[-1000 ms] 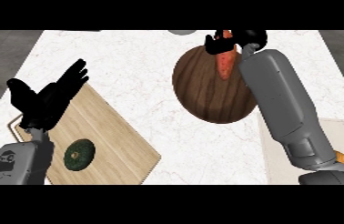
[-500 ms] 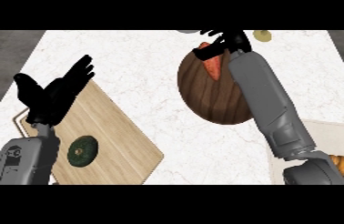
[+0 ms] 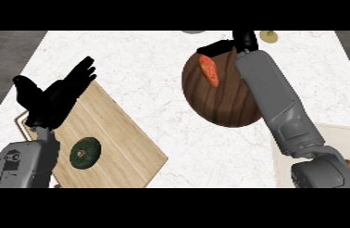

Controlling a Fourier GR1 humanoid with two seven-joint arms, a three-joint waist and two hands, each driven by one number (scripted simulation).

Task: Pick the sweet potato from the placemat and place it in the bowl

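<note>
The orange sweet potato [image 3: 209, 70] lies inside the dark brown wooden bowl [image 3: 226, 102], near its far left rim. My right hand [image 3: 240, 41] is just beyond the bowl's far rim. It is open, its fingers off the sweet potato, and its grey forearm crosses the bowl's right side. My left hand [image 3: 54, 95] rests open with fingers up at the left, over the far corner of a wooden board.
A light wooden cutting board [image 3: 123, 139] at lower left carries a round dark green vegetable [image 3: 85, 153]. A beige mat [image 3: 340, 143] shows at the lower right edge. A small grey object [image 3: 193, 32] and a yellowish round thing [image 3: 269, 35] sit at the counter's far edge.
The sweet potato has left my right hand and now lies in the bowl. The right hand has moved farther away, past the rim. The left hand stayed in place.
</note>
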